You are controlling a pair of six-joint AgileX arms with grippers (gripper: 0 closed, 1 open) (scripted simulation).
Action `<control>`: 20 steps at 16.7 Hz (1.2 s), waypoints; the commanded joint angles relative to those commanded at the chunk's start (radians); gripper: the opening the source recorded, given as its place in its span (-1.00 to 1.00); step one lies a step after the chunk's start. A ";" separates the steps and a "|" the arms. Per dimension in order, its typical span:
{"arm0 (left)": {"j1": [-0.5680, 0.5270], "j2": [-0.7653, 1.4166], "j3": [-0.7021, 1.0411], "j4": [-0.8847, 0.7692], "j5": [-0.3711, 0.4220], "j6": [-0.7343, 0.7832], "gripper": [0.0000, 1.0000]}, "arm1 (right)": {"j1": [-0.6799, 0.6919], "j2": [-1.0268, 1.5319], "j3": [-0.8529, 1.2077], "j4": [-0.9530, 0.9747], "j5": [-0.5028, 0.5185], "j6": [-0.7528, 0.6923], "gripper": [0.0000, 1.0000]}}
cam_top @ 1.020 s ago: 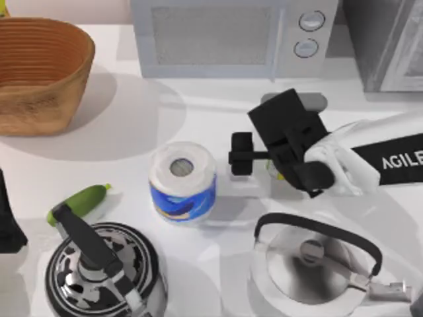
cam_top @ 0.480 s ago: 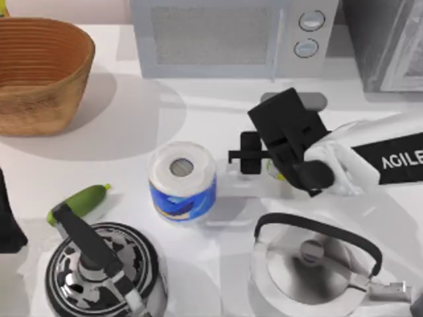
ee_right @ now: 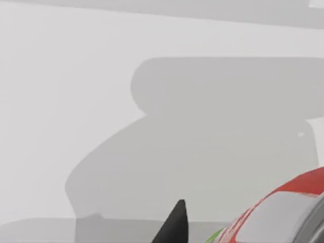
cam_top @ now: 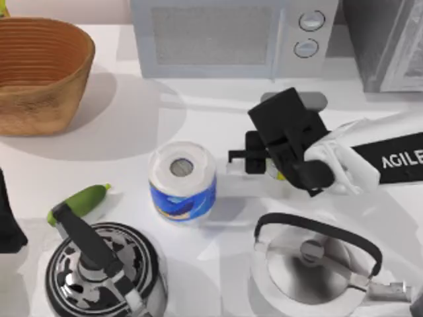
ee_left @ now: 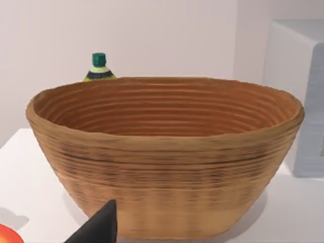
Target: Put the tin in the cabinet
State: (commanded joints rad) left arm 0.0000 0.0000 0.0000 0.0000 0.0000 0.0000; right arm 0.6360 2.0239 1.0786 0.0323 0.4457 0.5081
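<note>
The tin (ee_right: 283, 212) has a red label, a green lower edge and a silver top. In the top view just a yellow-green sliver of the tin (cam_top: 275, 174) peeks out from under my right gripper (cam_top: 274, 162), which hangs over it at the table's middle right. The gripper is open but narrow. One black finger (cam_top: 254, 152) stands close on the tin's left, and in the right wrist view a small gap separates the fingertip (ee_right: 174, 223) from the tin. The grey cabinet (cam_top: 390, 46) stands at the back right corner. My left gripper (ee_left: 101, 225) is parked at the left edge, facing the basket.
A white-and-blue paper roll (cam_top: 183, 179) stands left of the right gripper. A silver kettle (cam_top: 317, 264) sits in front of it and a black patterned kettle (cam_top: 99, 271) at front left, near a green cucumber (cam_top: 79, 201). A wicker basket (cam_top: 39, 72) and microwave (cam_top: 231, 36) line the back.
The right gripper's visible finger has slid to the right along its rail, toward the tin, narrowing the opening. The arm itself has stayed in place.
</note>
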 joint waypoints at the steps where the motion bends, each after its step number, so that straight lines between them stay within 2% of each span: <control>1: 0.000 0.000 0.000 0.000 0.000 0.000 1.00 | 0.000 0.000 0.000 0.000 0.000 0.000 -1.00; 11: 0.000 0.000 0.000 0.000 0.000 0.000 1.00 | -0.004 -0.017 0.029 -0.039 0.003 0.002 -1.00; 20: 0.000 0.000 0.000 0.000 0.000 0.000 1.00 | 0.002 -0.202 0.299 -0.517 -0.003 -0.002 -1.00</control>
State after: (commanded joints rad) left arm 0.0000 0.0000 0.0000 0.0000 0.0000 0.0000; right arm 0.6378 1.8216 1.3772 -0.4844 0.4424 0.5064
